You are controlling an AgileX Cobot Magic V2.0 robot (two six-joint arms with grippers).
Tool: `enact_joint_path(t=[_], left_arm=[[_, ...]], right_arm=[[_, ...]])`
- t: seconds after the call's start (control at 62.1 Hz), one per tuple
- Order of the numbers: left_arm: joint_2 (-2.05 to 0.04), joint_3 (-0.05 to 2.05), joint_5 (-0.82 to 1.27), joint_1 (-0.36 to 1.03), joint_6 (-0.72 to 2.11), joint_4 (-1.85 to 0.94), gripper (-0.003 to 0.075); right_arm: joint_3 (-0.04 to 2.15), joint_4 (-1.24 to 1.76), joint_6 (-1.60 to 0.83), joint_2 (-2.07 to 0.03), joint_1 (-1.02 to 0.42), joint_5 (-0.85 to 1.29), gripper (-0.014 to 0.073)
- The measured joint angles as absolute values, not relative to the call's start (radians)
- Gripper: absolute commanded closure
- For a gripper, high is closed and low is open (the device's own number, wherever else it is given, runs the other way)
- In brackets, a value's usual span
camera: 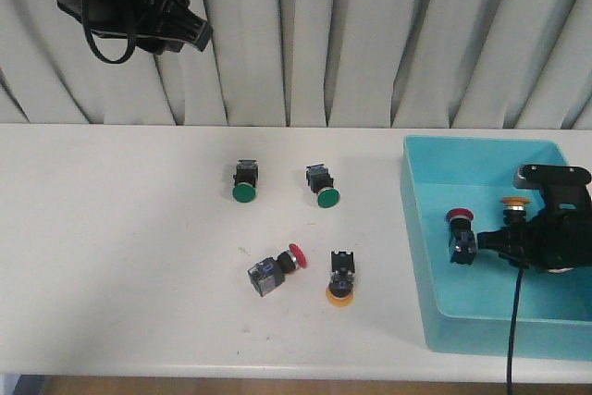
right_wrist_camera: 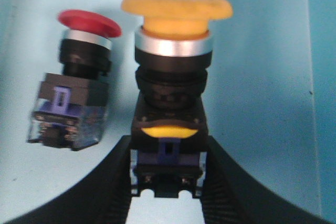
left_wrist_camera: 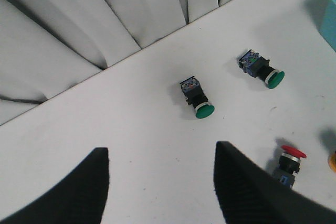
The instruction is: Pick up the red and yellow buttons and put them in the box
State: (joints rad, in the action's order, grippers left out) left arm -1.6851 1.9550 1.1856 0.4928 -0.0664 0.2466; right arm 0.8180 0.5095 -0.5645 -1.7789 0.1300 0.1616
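Inside the turquoise plastic box point(camera: 421, 228), the right hand point(right_wrist_camera: 167, 182) clasped the yellow-capped button's black body point(right_wrist_camera: 169, 108) beside a red-capped button point(right_wrist_camera: 76, 87). Releasing low would avoid toppling either. The left hand point(left_wrist_camera: 157, 192) hung released over the white desk point(camera: 111, 256).

Yellow-capped push button with black body point(camera: 514, 203) largely hidden behind right end effector point(camera: 504, 240), turquoise plastic box point(camera: 418, 228) cut off by right edge

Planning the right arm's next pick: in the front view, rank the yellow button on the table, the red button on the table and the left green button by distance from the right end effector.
1. Yellow button, table, nearest the box.
2. Red button, just left of it.
3. Left green button, farthest back-left.
Measured from the right end effector, inside the box.
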Motion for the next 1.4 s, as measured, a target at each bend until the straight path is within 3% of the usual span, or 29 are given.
enact_joint_path(t=[0.322, 0.499, 0.596, 0.692, 0.789, 0.918, 1.031, 1.208, 1.401], left_arm=[[-1.685, 1.955, 1.192, 0.493, -0.067, 0.246, 0.0295], [-1.685, 1.955, 1.196, 0.493, -0.067, 0.246, 0.0295], [-1.685, 1.955, 1.196, 0.493, -0.067, 0.246, 0.0315], [-1.685, 1.955, 1.196, 0.493, -0.066, 0.247, 0.0385], [-1.685, 1.955, 1.193, 0.493, -0.062, 0.247, 0.0527], [-1.685, 1.955, 1.176, 0.493, -0.059, 0.247, 0.0730], [-1.685, 1.955, 1.175, 0.493, -0.059, 0.249, 0.0728], [-1.683, 1.955, 1.165, 0.493, -0.042, 0.249, 0.0728], [-1.665, 1.955, 1.135, 0.493, -0.040, 0.250, 0.0727]], right_arm=[[0.934, 0.505, -0.561, -1.856, 0.132, 0.313, 0.0053], [0.976, 0.497, -0.561, -1.823, 0.132, 0.362, -0.0005], [0.999, 0.497, -0.561, -1.749, 0.132, 0.387, 0.0019], [1.014, 0.519, -0.561, -1.640, 0.132, 0.403, 0.0068], [1.017, 0.562, -0.574, -1.512, 0.132, 0.404, 0.0155], [1.017, 0.650, -0.629, -1.328, 0.132, 0.404, 0.0363], [1.017, 0.716, -0.709, -1.181, 0.132, 0.412, 0.0608], [1.017, 0.731, -0.750, -1.045, 0.132, 0.430, 0.0601], [1.017, 0.777, -0.750, -1.034, 0.132, 0.432, 0.0600]])
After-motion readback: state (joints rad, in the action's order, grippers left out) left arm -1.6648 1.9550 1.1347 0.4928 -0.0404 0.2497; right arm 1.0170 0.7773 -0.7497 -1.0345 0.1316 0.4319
